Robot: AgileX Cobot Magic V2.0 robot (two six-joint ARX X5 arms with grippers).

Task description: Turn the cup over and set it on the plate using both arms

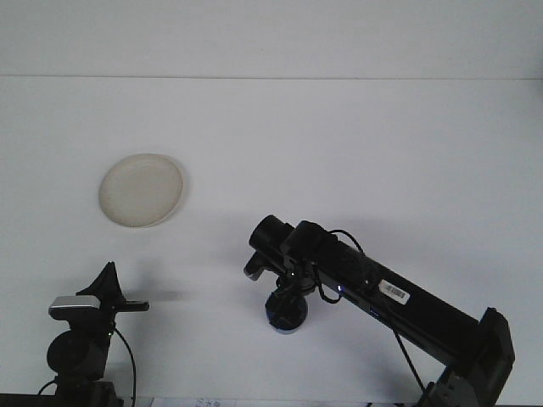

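Jaws of right gripper [287, 298] clasping blue cup [286, 314], plate [141, 189] well apart, left gripper [106, 288] unclear.

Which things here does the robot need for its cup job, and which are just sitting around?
For the job:
- cup, dark blue, under the right tool
- plate, far left on the table, nothing on it
- left tool, low at the near left, away from the cup

Just there:
- table, white
- no other loose things in view
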